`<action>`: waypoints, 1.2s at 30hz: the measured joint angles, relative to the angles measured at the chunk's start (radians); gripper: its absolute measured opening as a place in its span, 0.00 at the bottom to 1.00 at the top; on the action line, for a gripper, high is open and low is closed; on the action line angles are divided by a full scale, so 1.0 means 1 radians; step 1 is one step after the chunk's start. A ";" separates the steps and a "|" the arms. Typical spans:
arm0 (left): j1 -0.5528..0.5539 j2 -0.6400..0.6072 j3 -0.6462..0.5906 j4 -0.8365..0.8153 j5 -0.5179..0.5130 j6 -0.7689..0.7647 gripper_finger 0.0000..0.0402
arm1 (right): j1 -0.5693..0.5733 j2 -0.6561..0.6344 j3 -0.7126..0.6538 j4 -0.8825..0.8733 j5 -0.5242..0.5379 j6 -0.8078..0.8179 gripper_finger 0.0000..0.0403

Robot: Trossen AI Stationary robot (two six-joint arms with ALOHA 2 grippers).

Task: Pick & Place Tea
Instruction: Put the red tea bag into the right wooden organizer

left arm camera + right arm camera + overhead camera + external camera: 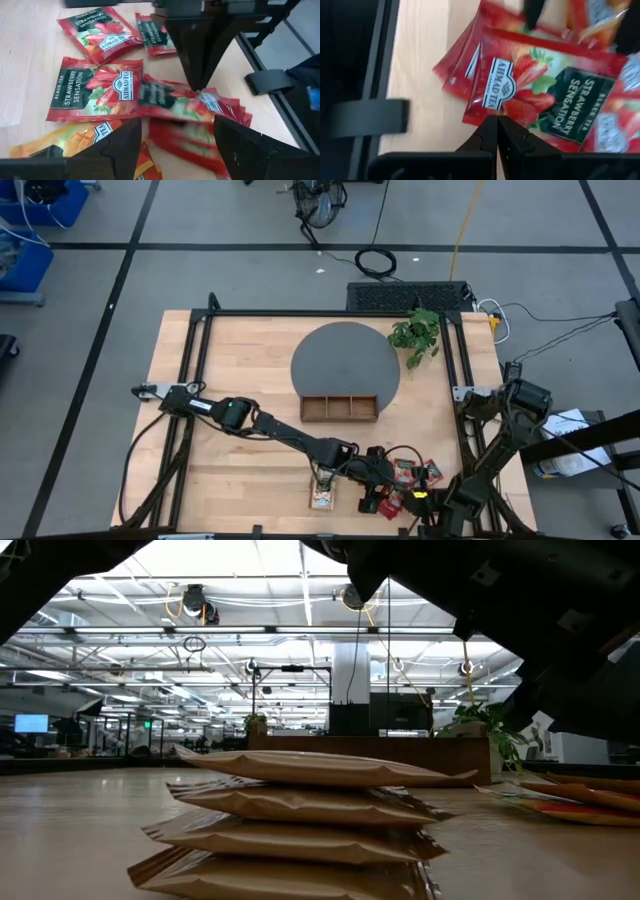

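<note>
While its fingers stand wide apart, empty, the left gripper (175,145) hovers over the red sachets (190,102) at the table's (200,480) five o'clock edge. The right gripper (497,131), pinched shut on the edge of one, moves it over the others. The overlapping sachets could lift together or slide.

Red sachets (97,90) printed "Strawberry Sensation" with strawberries and a dark label panel lie flat and scattered near the table's front edge, toward the right, some overlapping each other in a loose heap (410,475). One red sachet (540,95) lies on top of others, its edges fanned beneath. Orange-yellow sachets (75,140) lie partly under the red ones. A neat stack of beige sachets (300,820) sits just left of the heap (322,498), lying flat.
</note>
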 joint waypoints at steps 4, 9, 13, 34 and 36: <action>0.007 0.000 0.000 -0.013 0.007 -0.048 0.62 | 0.001 0.020 0.002 -0.007 -0.008 0.023 0.00; 0.018 0.000 0.000 -0.016 0.056 -0.106 0.62 | 0.005 0.032 0.002 -0.007 0.014 0.025 0.00; 0.021 0.000 0.000 -0.032 0.080 -0.114 0.62 | 0.005 0.033 0.001 -0.014 0.029 0.023 0.00; 0.034 0.032 0.001 -0.020 0.124 -0.212 0.46 | 0.000 0.034 -0.075 0.056 0.075 0.034 0.00; 0.034 0.032 0.001 -0.023 0.124 -0.202 0.38 | 0.000 0.034 -0.075 0.054 0.074 0.033 0.00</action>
